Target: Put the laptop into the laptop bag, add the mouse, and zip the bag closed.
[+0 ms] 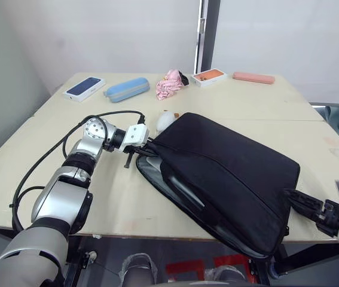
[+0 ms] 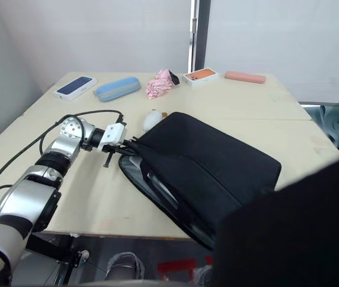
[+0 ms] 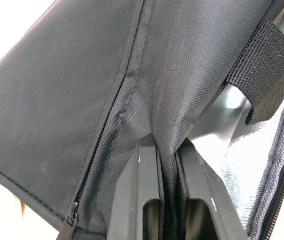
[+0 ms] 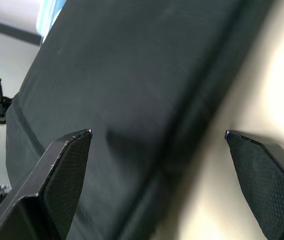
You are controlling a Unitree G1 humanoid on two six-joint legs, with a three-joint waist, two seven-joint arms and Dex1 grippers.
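Black laptop bag point(image 1: 229, 173) lying flat and askew across the near half of a pale wooden desk point(image 1: 97, 185), one corner hanging past the front edge, main compartment unzipped along the side facing the left arm. Slim grey edge of the laptop point(image 1: 184, 190) visible inside the open mouth, against the light lining.

Left tool point(image 1: 148, 146) at the bag's far-left corner, pinched shut on a fold of the bag's black fabric — seen in the left wrist view with both fingers point(image 3: 142, 200) pressed close on the cloth beside a closed zipper line and a webbing handle strap point(image 3: 264, 60).

Right tool point(image 1: 298, 202) low at the bag's near-right end, spread wide — fingers point(image 4: 64, 175) well apart in the right wrist view, one over the bag's black top panel, the other over bare desk beside the bag's edge. Nothing gripped between them.

White rounded object point(image 1: 167, 121), partly hidden behind the bag's far corner, too obscured to identify as mouse or toy.

Along the far side of the desk: a dark-blue phone point(image 1: 84, 87), a blue oblong case point(image 1: 127, 89), a crumpled pink cloth point(image 1: 170, 84), an orange-topped white box point(image 1: 208, 76) and a flat pink case point(image 1: 253, 78).
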